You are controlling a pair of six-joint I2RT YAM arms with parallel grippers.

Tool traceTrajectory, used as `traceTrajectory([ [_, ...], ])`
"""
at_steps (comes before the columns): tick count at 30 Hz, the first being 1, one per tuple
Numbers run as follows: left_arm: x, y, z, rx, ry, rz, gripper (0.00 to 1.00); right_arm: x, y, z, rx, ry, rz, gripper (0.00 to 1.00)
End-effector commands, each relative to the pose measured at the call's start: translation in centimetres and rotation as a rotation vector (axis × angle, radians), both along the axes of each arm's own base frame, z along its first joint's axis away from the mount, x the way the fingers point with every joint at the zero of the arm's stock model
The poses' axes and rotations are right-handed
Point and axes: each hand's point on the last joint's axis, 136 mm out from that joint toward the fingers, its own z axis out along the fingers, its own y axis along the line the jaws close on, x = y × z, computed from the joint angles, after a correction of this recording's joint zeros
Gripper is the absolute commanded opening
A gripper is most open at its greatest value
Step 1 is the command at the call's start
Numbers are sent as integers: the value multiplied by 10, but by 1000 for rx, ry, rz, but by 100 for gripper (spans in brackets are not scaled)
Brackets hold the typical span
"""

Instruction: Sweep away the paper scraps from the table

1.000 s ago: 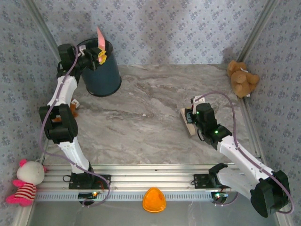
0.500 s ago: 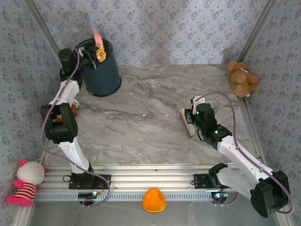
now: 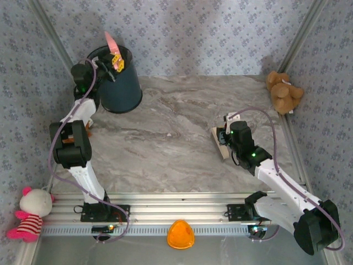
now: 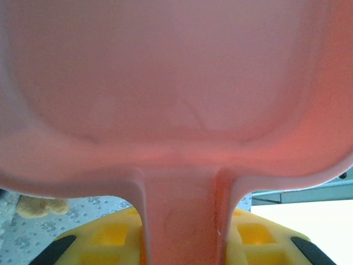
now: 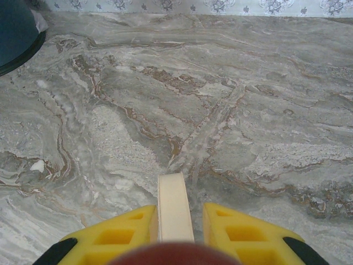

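1. Paper scraps are to leave the desk point(image 3: 182, 118). I can pick out no orange or blue bits on its grey-veined marble. Judgement: sweeping is finished and the scraps are in the bin or on the pan. The bin's inside is hidden.
2. Dark blue bin point(image 3: 120, 91): upright at the desk's far-left corner, just beside the left arm and well apart from the right arm.
3. Pink dustpan point(image 3: 110, 41): over the bin's mouth, long axis near upright, pan end up and leaning slightly left, handle end down. In the left wrist view, the face turned to the camera is bare pink.
4. Left claw point(image 3: 116, 62): narrow, clamped on the dustpan's handle above the bin opening. Deciding relation: the bin lies straight below this claw, so anything sliding off the pan should drop in. The left arm is the nearer one for the emptying.
5. Right claw point(image 5: 176, 223): narrow, pinching the cream sweeping tool point(image 5: 175, 201), right of the desk's centre. Brush or scraper, cannot tell. The tool sits low over the marble, contact unclear.
6. Pale fleck point(image 5: 37, 165) on the marble: scrap or veining, too small to tell.
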Motion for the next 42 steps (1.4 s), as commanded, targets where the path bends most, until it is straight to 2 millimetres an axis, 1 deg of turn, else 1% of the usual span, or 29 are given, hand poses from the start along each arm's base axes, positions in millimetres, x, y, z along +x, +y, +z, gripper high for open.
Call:
traceTrajectory([
  [1,-21,-3,49,-20,-147,12,0,1,0,5,25,-16,-8,0],
  [11,-23,-4,53,-21,-158,6,0,1,-1,5,27,-15,-11,0],
  [14,-26,-8,53,35,-153,-7,0,0,-1,5,30,-16,-9,0],
  [18,-31,-11,39,208,-115,-2,0,0,0,5,39,-15,-10,0],
  [24,-42,-13,35,448,-112,-18,0,0,1,5,45,-16,-9,0],
  [29,-51,-12,24,612,-91,-52,0,0,1,5,48,-17,-10,0],
  [33,-63,-13,21,774,-110,-90,0,0,1,3,49,-13,-12,0],
  [35,-69,-17,19,849,-132,-128,0,0,1,4,52,-16,-12,0],
  [36,-73,-18,23,882,-147,-139,0,-1,1,4,53,-16,-12,0],
  [42,-94,-31,11,1065,-188,-246,0,0,1,4,63,-16,-16,0],
])
